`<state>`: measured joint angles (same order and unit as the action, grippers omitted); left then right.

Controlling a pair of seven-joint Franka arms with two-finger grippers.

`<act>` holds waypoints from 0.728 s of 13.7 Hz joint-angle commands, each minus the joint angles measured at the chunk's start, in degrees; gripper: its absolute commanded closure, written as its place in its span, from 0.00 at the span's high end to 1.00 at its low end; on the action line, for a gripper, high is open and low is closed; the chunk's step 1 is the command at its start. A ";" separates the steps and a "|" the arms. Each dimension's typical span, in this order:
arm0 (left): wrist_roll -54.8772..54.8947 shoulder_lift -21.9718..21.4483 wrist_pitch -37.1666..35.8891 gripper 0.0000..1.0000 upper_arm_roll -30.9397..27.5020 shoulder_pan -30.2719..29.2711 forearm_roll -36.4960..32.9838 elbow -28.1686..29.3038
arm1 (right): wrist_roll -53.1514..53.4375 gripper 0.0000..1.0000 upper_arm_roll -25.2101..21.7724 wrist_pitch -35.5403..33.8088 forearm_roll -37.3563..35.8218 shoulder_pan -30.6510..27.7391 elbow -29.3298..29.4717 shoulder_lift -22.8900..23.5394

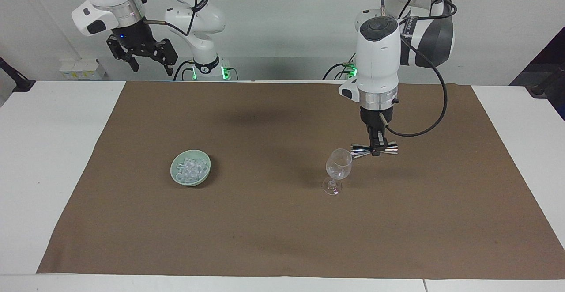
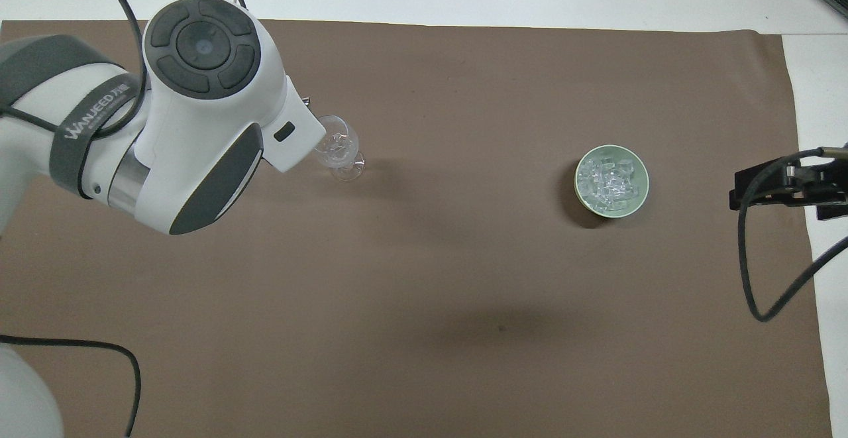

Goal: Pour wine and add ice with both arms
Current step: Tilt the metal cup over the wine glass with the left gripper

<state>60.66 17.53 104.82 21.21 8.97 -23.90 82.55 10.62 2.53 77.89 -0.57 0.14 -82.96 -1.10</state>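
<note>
Over the wine glass [image 1: 339, 167], the left gripper [image 1: 375, 150] is clamping a steel jigger [image 1: 373, 150] sideways, its mouth at the rim for pouring. Above the tabletop's [image 1: 53, 159] edge, the right gripper [image 1: 149, 64] is waiting open, with the ice [image 1: 190, 168] bowl [image 1: 175, 175] untouched.

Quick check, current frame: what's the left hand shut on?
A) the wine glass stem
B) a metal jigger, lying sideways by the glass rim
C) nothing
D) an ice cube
B: the left hand is shut on the waist of a metal jigger turned on its side, one mouth at the rim of the wine glass; the ice sits in the green bowl.
</note>
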 commanded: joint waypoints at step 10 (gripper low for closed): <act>-6.17 -0.31 -1.46 0.00 -1.52 -2.00 6.91 -2.13 | -0.60 1.00 -0.07 0.24 1.36 -0.67 -1.16 -1.01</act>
<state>54.72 17.44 104.44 19.78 9.99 -21.65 81.24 10.62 2.53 77.89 -0.57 0.14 -82.96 -1.10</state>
